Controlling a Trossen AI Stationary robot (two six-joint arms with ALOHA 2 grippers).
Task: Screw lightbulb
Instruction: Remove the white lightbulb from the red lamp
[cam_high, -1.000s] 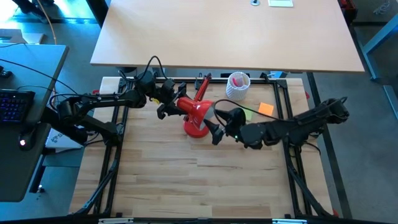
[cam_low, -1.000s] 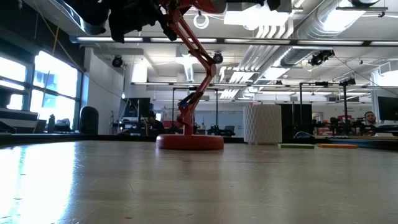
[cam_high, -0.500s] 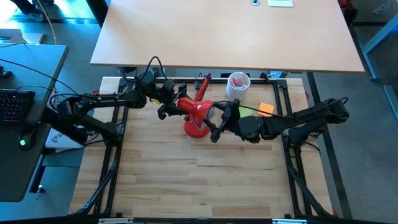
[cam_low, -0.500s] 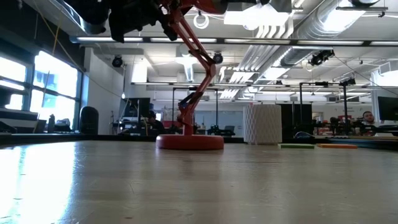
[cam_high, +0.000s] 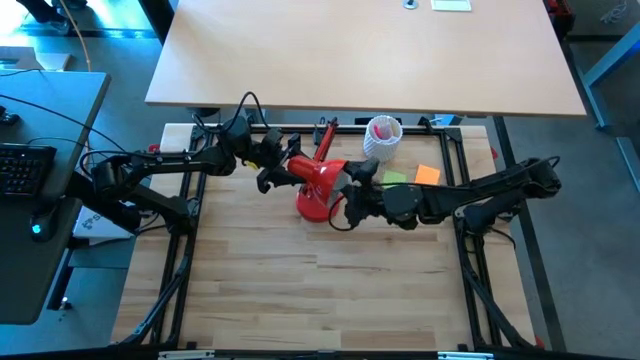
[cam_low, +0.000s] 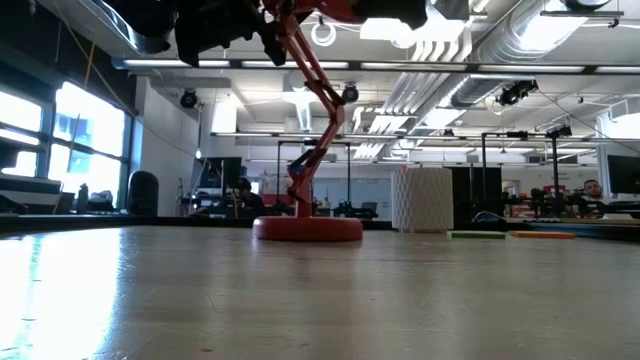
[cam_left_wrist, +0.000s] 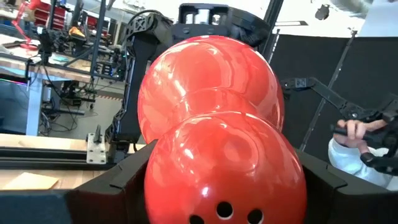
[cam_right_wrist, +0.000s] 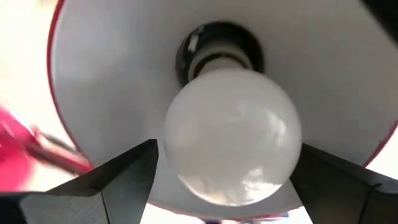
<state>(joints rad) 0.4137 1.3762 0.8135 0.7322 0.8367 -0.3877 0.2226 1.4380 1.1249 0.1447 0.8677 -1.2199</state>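
Gripping the glossy red lamp shade (cam_left_wrist: 217, 149) from behind, the left gripper (cam_high: 272, 172) has its dark fingers (cam_left_wrist: 118, 186) clamped on either side of the shade's rounded back. The small white pear-shaped lightbulb (cam_right_wrist: 233, 134) sits in the black socket inside the shade's white interior, directly between the right gripper's (cam_high: 352, 190) two dark fingers (cam_right_wrist: 118, 177), which are spread wide on both sides of it; whether they touch the glass is unclear. Right gripper is at the shade's open mouth, facing the left one. The round red lamp base (cam_low: 307, 229) rests on the light wooden table (cam_high: 330, 290), well below both sets of fingers.
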